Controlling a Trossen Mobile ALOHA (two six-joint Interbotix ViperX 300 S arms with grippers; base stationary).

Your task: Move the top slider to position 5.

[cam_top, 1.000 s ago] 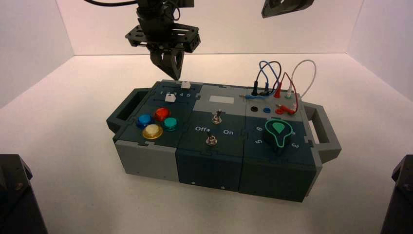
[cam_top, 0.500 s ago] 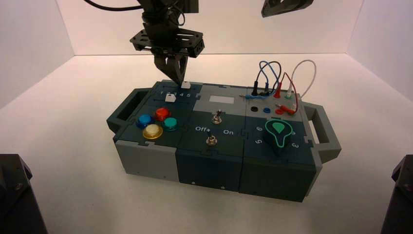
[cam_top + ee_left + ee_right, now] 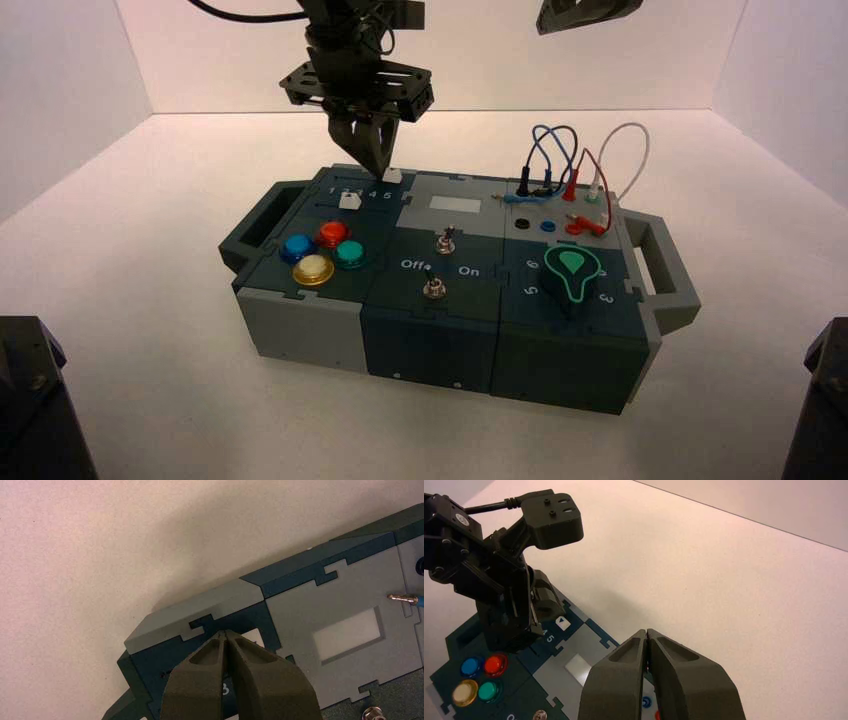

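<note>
The top slider (image 3: 393, 175), a tiny white knob, sits at the right end of its slot on the box's far left part. In the right wrist view the top slider (image 3: 562, 623) stands by the printed 5 (image 3: 550, 638). My left gripper (image 3: 377, 170) is shut, with its tips touching the knob's left side. In the left wrist view my left gripper (image 3: 226, 632) half hides the knob (image 3: 256, 637). The lower slider (image 3: 349, 200) stands near the row's middle. My right gripper (image 3: 646, 631) is shut and empty, parked high above the box's right side.
Four coloured round buttons (image 3: 322, 250) lie in front of the sliders. Two silver toggle switches (image 3: 444, 242) stand in the middle. The green dial (image 3: 572, 270) and looped wires (image 3: 580, 160) are on the right. Handles (image 3: 668, 262) stick out at both ends.
My left gripper has moved to the right along the top slot, and the top slider knob has moved right with it, towards the 5.
</note>
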